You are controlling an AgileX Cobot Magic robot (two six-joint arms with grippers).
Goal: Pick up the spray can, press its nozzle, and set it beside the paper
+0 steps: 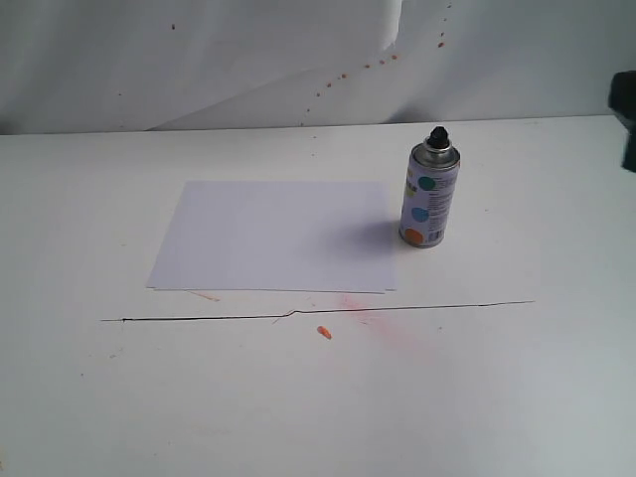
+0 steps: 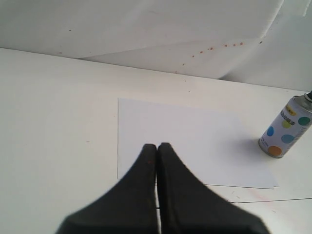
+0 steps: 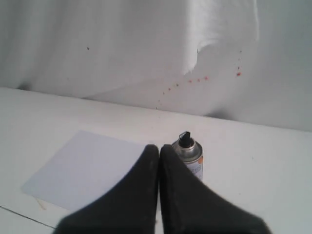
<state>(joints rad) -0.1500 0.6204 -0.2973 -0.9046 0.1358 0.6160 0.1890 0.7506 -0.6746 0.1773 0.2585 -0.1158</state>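
Observation:
The spray can [image 1: 429, 195] stands upright on the white table just right of the paper [image 1: 273, 236], its black nozzle [image 1: 438, 134] on top. In the left wrist view the can [image 2: 286, 131] sits far off beside the paper [image 2: 190, 141], and my left gripper [image 2: 157, 146] is shut with nothing held, above the sheet's near edge. In the right wrist view the can [image 3: 191, 158] and its nozzle [image 3: 184, 138] show just behind my right gripper [image 3: 159, 147], shut and empty. The paper [image 3: 87, 168] lies beside it. Only a dark piece of the right arm [image 1: 626, 124] shows at the exterior view's right edge.
A thin dark crack line [image 1: 318, 311] crosses the table in front of the paper, with an orange paint blot [image 1: 324, 332] and a faint pink stain below it. A white backdrop [image 1: 199, 60] speckled with orange dots hangs behind the table.

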